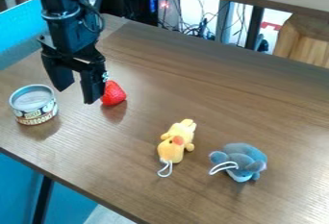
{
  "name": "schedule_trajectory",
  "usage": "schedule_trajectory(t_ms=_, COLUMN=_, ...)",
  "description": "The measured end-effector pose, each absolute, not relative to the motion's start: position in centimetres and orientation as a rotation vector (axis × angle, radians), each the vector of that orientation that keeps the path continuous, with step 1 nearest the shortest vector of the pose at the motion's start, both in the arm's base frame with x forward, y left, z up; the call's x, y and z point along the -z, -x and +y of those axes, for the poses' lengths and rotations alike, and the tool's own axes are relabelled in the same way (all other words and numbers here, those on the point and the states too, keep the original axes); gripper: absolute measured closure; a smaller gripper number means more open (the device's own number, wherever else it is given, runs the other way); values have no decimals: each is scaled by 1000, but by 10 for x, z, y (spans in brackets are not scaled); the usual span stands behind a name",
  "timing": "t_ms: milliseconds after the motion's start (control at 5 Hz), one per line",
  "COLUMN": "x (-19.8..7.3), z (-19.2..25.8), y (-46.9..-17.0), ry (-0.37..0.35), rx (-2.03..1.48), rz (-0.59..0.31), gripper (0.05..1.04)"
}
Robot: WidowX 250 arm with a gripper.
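Table (218, 98): strawberry (114, 93) beside (perhaps against) hand (76, 95).

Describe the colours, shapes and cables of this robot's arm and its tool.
The arm is black and blocky, a thin dark cable looping beside it. The tool, also black, has two broad, angular fingers, with small pale specks at one edge.

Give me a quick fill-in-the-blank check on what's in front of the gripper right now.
1. The gripper has its fingers open and holds ____ between them.
2. The strawberry beside the gripper is coloured ____.
3. The tin can stands ____ on the table, not on its side.
4. The grey-blue plush toy has another plush toy near it, coloured ____.

Missing words: nothing; red; upright; yellow.
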State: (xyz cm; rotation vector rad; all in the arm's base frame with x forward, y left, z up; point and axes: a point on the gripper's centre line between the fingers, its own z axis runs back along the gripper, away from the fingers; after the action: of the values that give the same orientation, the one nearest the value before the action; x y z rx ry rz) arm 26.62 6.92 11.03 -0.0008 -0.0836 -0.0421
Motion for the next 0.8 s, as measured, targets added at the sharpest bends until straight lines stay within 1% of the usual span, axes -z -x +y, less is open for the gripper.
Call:
schedule_trajectory(t_ms=200, x=-103, z=68, y=-264, ry=8, rx=40, rz=-59, gripper=83)
schedule_trajectory(t_ms=400, x=-92, z=38, y=-280, ry=23, rx=72, rz=-75, gripper=83)
schedule_trajectory(t_ms=800, x=-90, z=-9, y=-313, ry=62, rx=91, rz=-148, gripper=83)
